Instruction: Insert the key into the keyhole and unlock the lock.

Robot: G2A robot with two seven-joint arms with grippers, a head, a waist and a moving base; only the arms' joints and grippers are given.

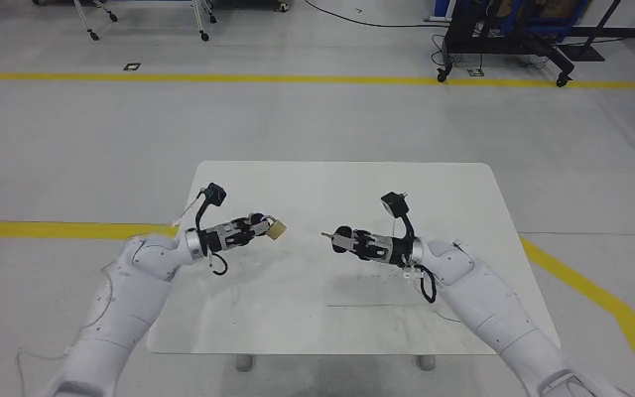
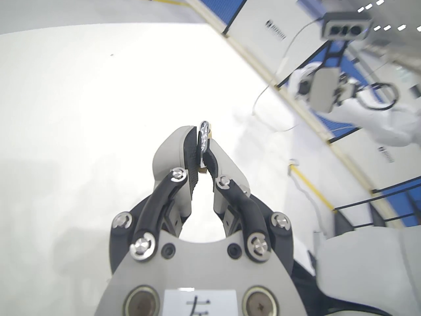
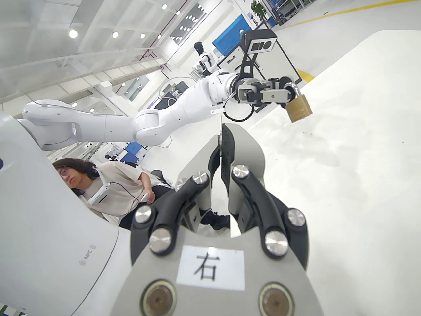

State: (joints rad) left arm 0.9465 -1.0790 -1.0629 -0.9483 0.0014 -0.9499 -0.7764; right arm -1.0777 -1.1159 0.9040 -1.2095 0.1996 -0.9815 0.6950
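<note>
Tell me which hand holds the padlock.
The left hand, clamped on the brass padlock; the right hand pinches only the thin key.

White rectangular table (image 1: 327, 189) (rounded corners); few small dark specks (image 2: 111, 55)

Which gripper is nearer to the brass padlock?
Left. The left gripper grips the padlock by its shackle; the right gripper, holding the key, is apart from it.
</note>
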